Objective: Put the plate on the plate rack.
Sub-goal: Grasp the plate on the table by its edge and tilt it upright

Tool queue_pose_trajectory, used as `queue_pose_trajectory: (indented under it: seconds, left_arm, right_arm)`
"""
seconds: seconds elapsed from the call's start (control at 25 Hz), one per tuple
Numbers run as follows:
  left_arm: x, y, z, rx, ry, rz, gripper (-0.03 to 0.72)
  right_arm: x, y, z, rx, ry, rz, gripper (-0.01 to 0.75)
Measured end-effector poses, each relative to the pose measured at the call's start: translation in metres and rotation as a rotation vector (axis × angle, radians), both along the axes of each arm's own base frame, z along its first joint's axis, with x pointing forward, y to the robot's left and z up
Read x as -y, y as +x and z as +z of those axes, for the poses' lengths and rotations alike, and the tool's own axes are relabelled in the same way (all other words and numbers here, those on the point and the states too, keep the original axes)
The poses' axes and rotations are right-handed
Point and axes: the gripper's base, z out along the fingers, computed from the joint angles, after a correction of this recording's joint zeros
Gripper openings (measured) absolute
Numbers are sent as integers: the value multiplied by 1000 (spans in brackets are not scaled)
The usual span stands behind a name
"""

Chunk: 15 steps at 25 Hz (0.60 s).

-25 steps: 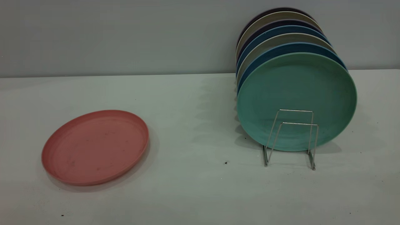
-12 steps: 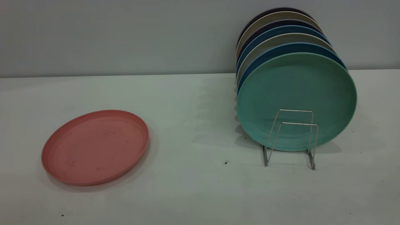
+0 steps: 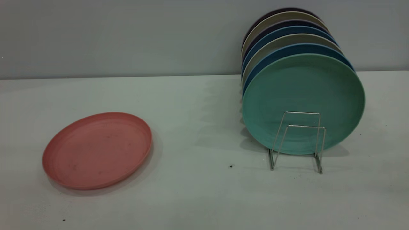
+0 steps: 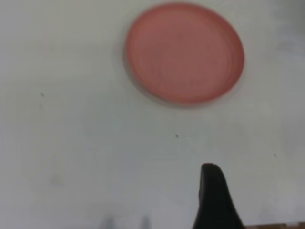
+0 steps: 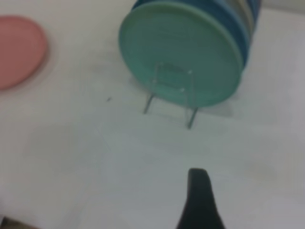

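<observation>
The salmon-pink plate lies flat on the white table at the left, with nothing touching it. The silver wire plate rack stands at the right, and its two front loops stand free in front of the teal-green plate. Neither gripper shows in the exterior view. In the left wrist view the plate lies well away from my left gripper, which hangs over bare table. In the right wrist view my right gripper hovers over the table short of the plate rack, with the plate far off to the side.
Several plates, blue, beige and dark, stand upright in a row behind the teal-green plate up to the grey wall. A small dark speck lies on the table between plate and rack.
</observation>
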Motion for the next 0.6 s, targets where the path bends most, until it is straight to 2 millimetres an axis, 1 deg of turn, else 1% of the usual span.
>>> queue_pose_trajectory:
  seconds: [0.16,0.24,0.32,0.44,0.6]
  left_arm:
    - [3,30,-12,-140,-25,-2,486]
    - [4,43,-20,-218,-17,-17,486]
    - [5,55,-23,-265,-12,-37,486]
    - [5,73,-22,-267,-4,-45,486]
    - [5,95,-23,-260,1,-38,486]
  right_arm:
    - [-4,24,-8,-82,3,58,581]
    - [-6,34,-13,-118,7,85,581]
    - [-7,43,-16,-135,24,93,581]
    - [-7,56,-21,-158,38,85,581]
    - [-7,65,-28,-196,48,81,581]
